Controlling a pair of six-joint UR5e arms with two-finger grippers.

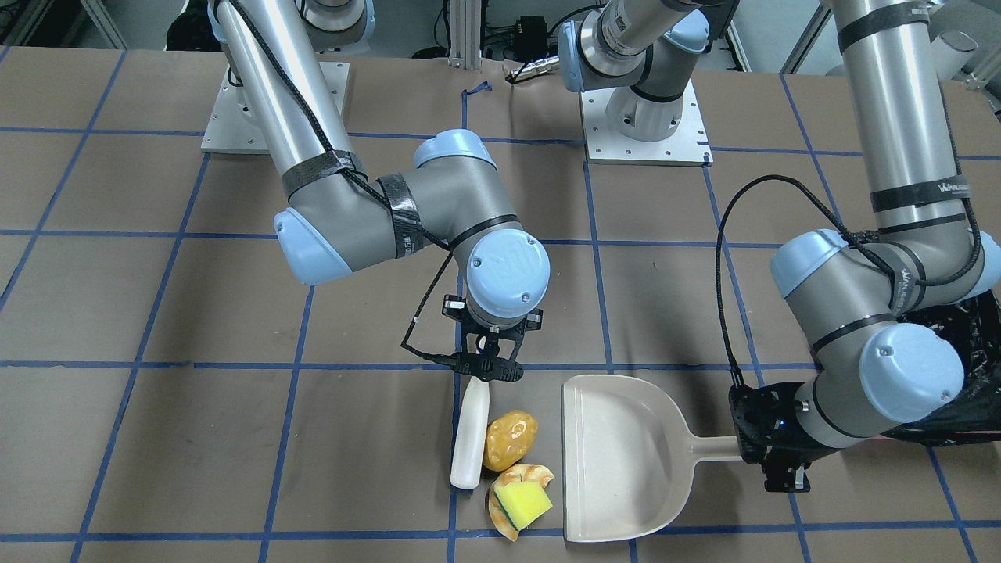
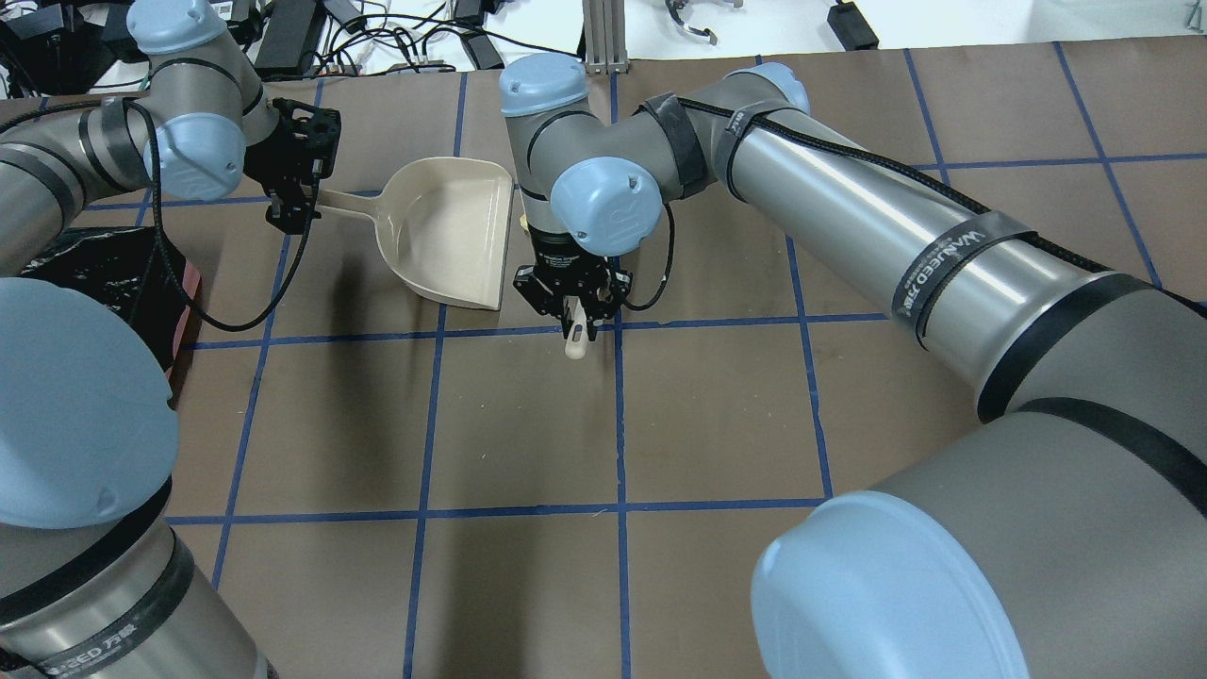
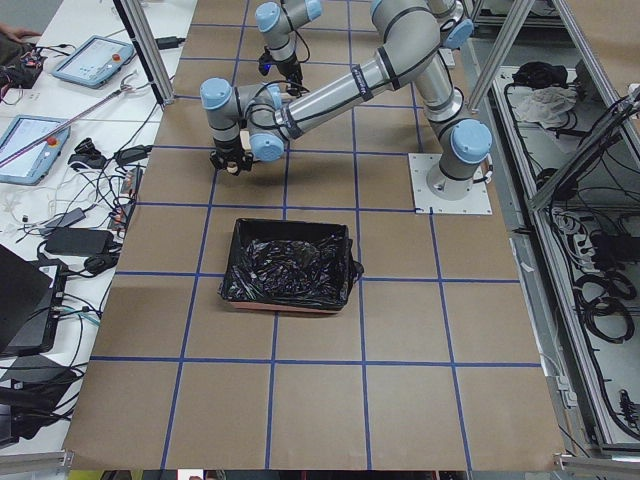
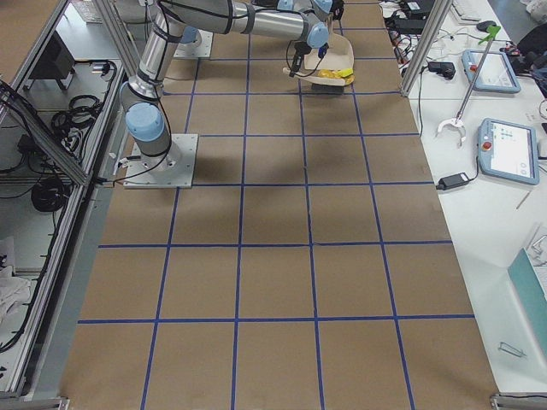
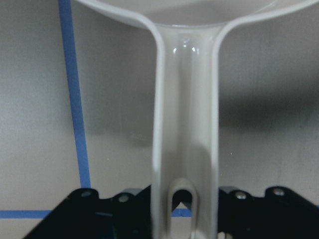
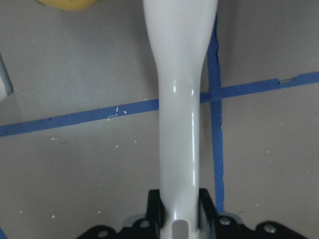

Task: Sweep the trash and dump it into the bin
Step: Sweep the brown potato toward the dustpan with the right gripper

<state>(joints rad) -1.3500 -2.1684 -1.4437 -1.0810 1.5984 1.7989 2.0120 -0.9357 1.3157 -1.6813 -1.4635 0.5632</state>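
Note:
My left gripper [image 1: 752, 447] is shut on the handle of the beige dustpan [image 1: 626, 461], which I hold by the handle up off the table; the handle fills the left wrist view [image 5: 185, 124]. My right gripper [image 1: 489, 375] is shut on the white brush [image 1: 471, 438], which points down onto the table. Between brush and dustpan mouth lie a lumpy yellow piece [image 1: 510, 440], a yellow-green sponge [image 1: 522, 500] and an orange peel-like scrap [image 1: 504, 518]. The black-lined bin [image 3: 290, 265] stands beside my left arm [image 2: 104, 273].
Brown table paper with a blue tape grid [image 2: 618, 424]. The two arm bases [image 1: 645, 117] stand at the robot's edge. Cables and tablets [image 3: 90, 60] lie beyond the table's operator side.

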